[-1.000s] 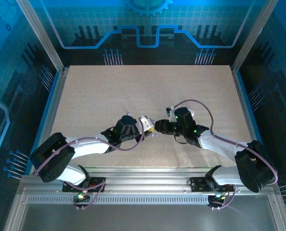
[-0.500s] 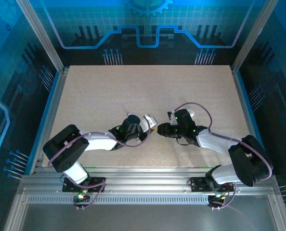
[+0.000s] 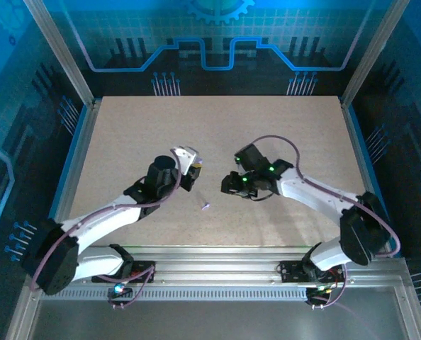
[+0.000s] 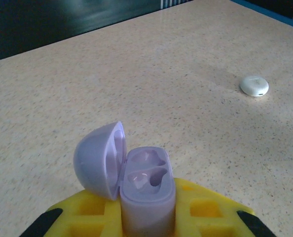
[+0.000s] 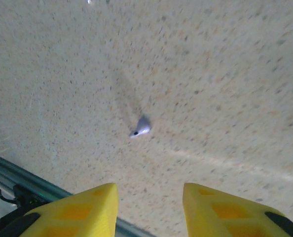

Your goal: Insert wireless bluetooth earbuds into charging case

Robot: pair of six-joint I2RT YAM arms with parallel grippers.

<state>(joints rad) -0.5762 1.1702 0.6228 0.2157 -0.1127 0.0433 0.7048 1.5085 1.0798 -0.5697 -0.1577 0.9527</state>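
Lavender plastic charging case (image 4: 145, 185), lid hinged open, is pinched upright by the left tool (image 3: 190, 165). The right tool (image 5: 149, 197), fingers spread, hangs above one small lavender earbud (image 5: 140, 128) lying on the speckled beige tabletop (image 5: 225, 74); a white round case (image 4: 254, 85) lies well apart.

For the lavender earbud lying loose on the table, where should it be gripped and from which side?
Come straight down with the open right claw, closing on the lavender earbud across its rounded body, not its narrow dark-tipped end. It lies alone on the table, low and small, so a side approach would likely just push it.
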